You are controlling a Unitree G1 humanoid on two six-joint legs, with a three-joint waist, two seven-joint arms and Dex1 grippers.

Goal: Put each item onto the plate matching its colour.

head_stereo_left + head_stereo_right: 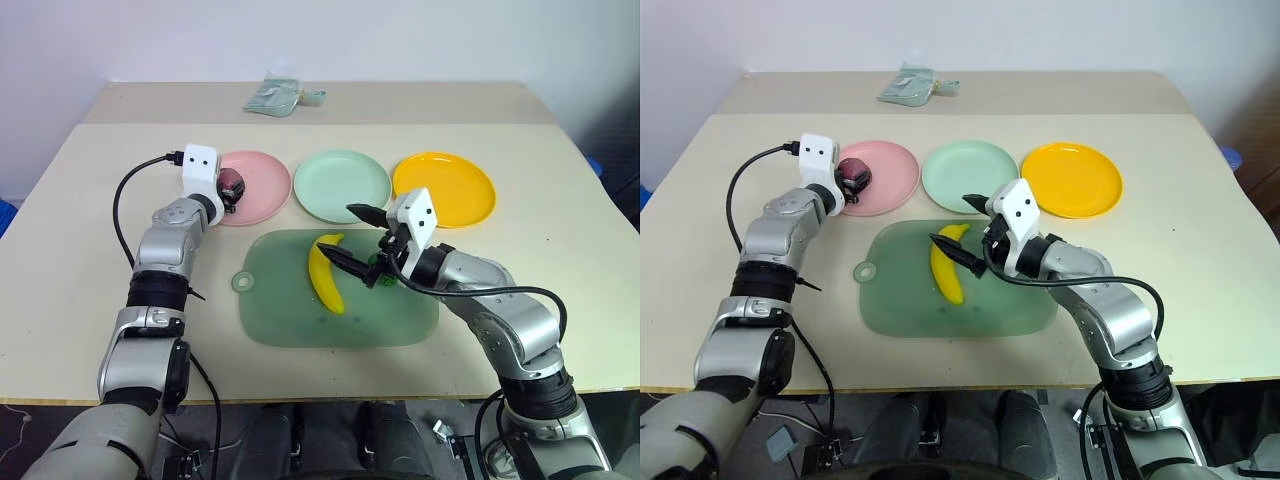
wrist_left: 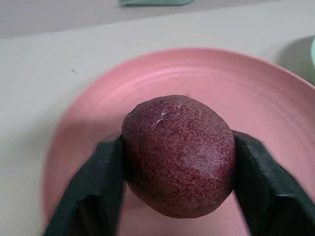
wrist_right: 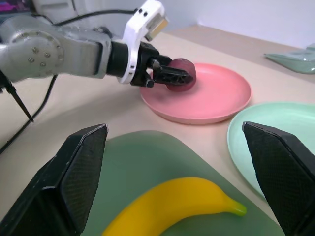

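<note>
Looking from the head, the left gripper [image 1: 229,189] clamps the red-purple fruit [image 1: 231,184] over the pink plate [image 1: 262,188]. Left wrist view: fruit between both fingers [image 2: 93,182], plate directly beneath. Right wrist view: the right gripper [image 3: 177,182] gapes, the banana [image 3: 172,204] lying crosswise just below.

left hand [image 2: 177,196] gripping, right hand [image 3: 177,182] spread (level)

No writing, label, brand, number or sign can be read anywhere; the plates, the toy foods, the green board, the bench and the pale packet at the far edge show no legible marks.
</note>
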